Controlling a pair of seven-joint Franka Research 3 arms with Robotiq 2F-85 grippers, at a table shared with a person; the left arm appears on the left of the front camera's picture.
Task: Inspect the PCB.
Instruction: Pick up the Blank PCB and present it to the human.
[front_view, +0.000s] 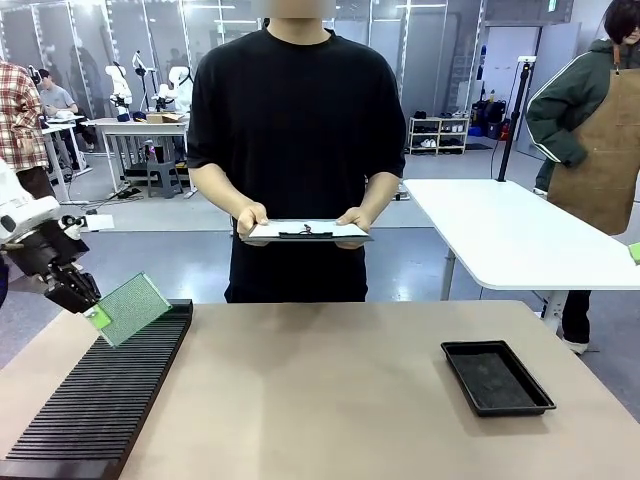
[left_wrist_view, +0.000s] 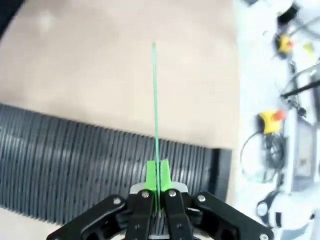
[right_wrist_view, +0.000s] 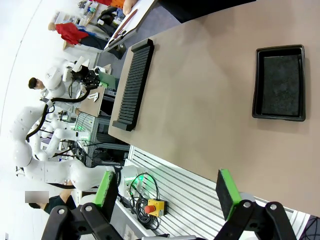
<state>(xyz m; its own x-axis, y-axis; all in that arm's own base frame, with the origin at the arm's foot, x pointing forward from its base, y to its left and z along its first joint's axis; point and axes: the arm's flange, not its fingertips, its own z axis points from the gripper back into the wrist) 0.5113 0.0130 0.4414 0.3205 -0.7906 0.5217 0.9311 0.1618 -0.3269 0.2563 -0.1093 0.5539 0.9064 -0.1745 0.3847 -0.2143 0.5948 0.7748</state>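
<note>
Front view: left gripper (front_view: 88, 305) pinches thin speckled-green PCB (front_view: 131, 308).

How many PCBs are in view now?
1. The PCB is clamped in the left gripper, tilted over the far end of the slotted rack. More could sit unseen in its slots.

Thin flat rectangular PCB (front_view: 130, 308) green, face finely speckled lighter green, long ribbed rack (front_view: 100, 400) at the left edge of the plain tan table (front_view: 320, 400) black, shallow rectangular tray (front_view: 497, 377) near its right edge black, left gripper (left_wrist_view: 157, 172) black, pads (left_wrist_view: 150, 175) bright green.
</note>
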